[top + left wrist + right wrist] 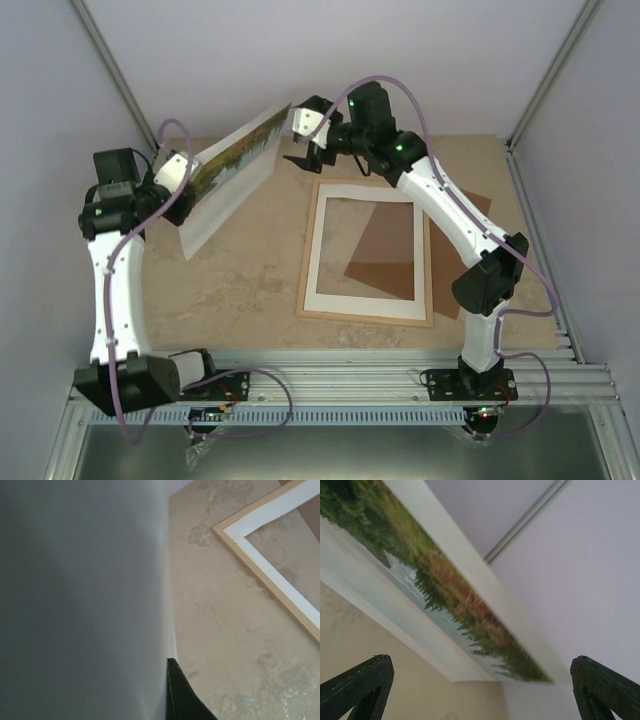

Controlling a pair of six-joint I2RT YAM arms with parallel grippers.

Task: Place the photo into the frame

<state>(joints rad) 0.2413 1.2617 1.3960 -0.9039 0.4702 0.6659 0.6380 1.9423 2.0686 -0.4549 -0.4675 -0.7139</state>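
Beige tabletop (240,270) under frame (365,318); left fingers (181,697) tight on midair photo (235,160), right fingers (360,685) wide apart, seemingly empty.

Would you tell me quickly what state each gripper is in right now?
Left gripper: shut on the photo.
Right gripper: open, holding nothing.

Paper photo (235,160), pale wooden frame (365,319), matt tabletop (240,280)

bright even light, faint shadows, photo (80,600) blurred close to left wrist camera
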